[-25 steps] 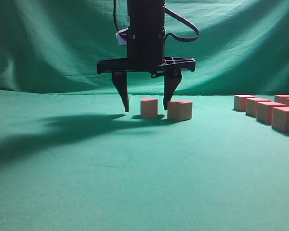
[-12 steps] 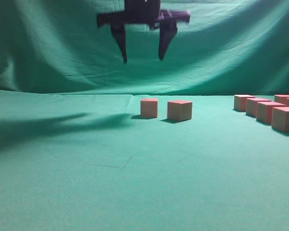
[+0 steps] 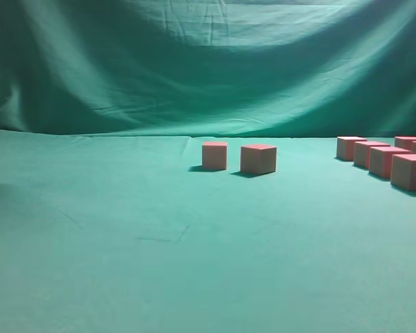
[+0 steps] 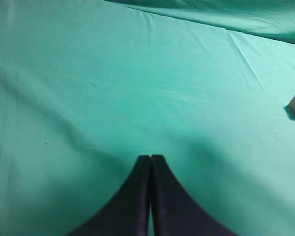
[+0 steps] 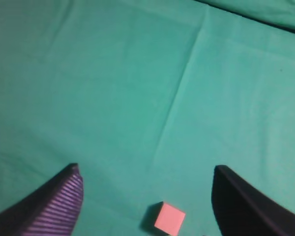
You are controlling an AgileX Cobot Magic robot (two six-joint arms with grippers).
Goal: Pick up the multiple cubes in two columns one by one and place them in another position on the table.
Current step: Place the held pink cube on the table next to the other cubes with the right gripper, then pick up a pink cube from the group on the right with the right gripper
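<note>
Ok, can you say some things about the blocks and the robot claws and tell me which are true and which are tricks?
1. Two cubes sit side by side in the middle of the table. True.
2. The right gripper is squeezing a cube. False: its jaws are wide apart and empty, with a cube lying on the cloth below.
3. The left gripper is shut. True.
4. The two middle cubes are stacked. False: both rest on the table, apart.
5. More cubes sit in rows at the right edge. True.
</note>
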